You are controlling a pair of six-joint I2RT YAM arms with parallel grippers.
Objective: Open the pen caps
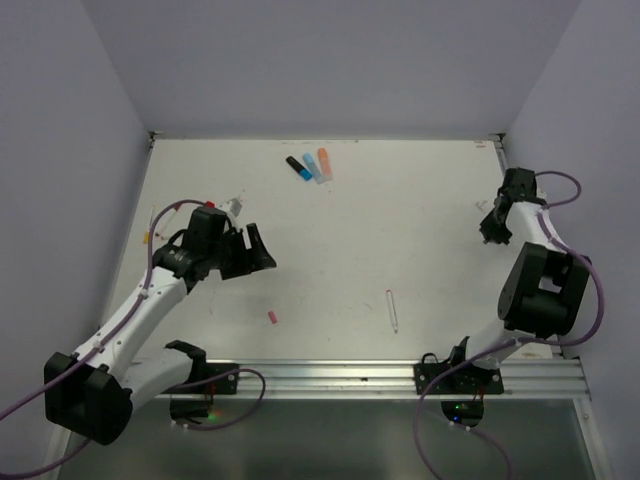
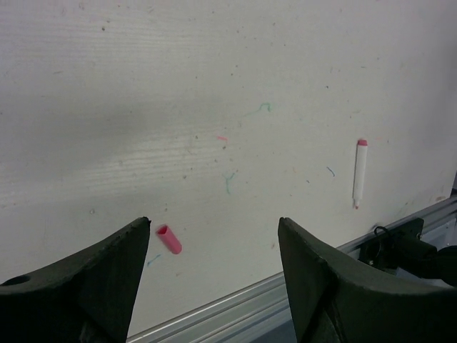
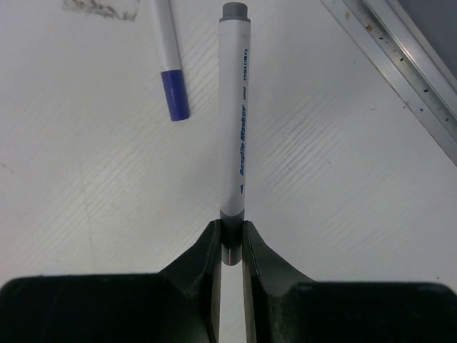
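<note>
**A:** So, right pincer [image 3: 230, 232] is clamped on the dark end of a white pen [image 3: 235, 121], which sticks straight out ahead of it. A purple cap [image 3: 174, 94] on a second pen [image 3: 163, 32] lies ahead and to the left.

**B:** Yeah, and the left pincer [image 2: 214, 223]?

**A:** Spread wide, gripping nothing. Pink cap [image 2: 169, 239] lies loose on the worktop [image 2: 214, 86] just ahead of one fingertip; a pink-tipped pen [image 2: 360, 171] sits farther out to the right.
</note>
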